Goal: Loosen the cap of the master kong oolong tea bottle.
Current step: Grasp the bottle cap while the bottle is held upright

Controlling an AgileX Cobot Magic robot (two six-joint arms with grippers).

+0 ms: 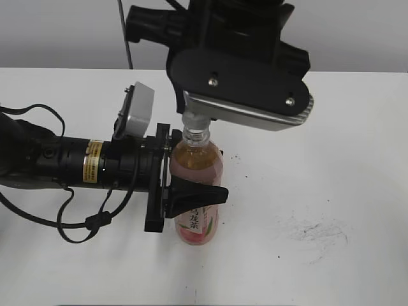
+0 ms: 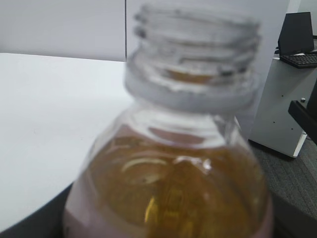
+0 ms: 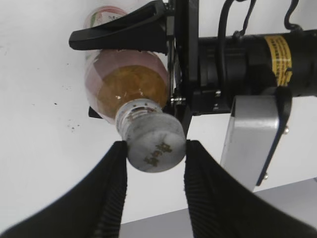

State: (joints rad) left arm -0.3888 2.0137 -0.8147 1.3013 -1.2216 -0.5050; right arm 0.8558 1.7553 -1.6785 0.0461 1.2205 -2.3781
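Observation:
The master kong oolong tea bottle [image 1: 197,167] stands upright on the white table [image 1: 319,159], with amber tea and a pink label. My left gripper [image 1: 205,186] is shut on its body from the left. One black finger crosses the front of the bottle. The bottle fills the left wrist view [image 2: 173,188], where its threaded neck shows bare and no cap shows. My right gripper [image 3: 156,148] comes from above and is shut on the white-grey cap [image 3: 157,144], one ribbed finger on each side. Neck threads show just below the cap. In the exterior view the cap is partly hidden under my right gripper [image 1: 194,120].
Dark scuff marks [image 1: 312,231] lie on the table to the right of the bottle. The left arm's body and cables [image 1: 70,162] lie across the table's left side. A grey cabinet [image 2: 280,104] stands beyond the table's edge.

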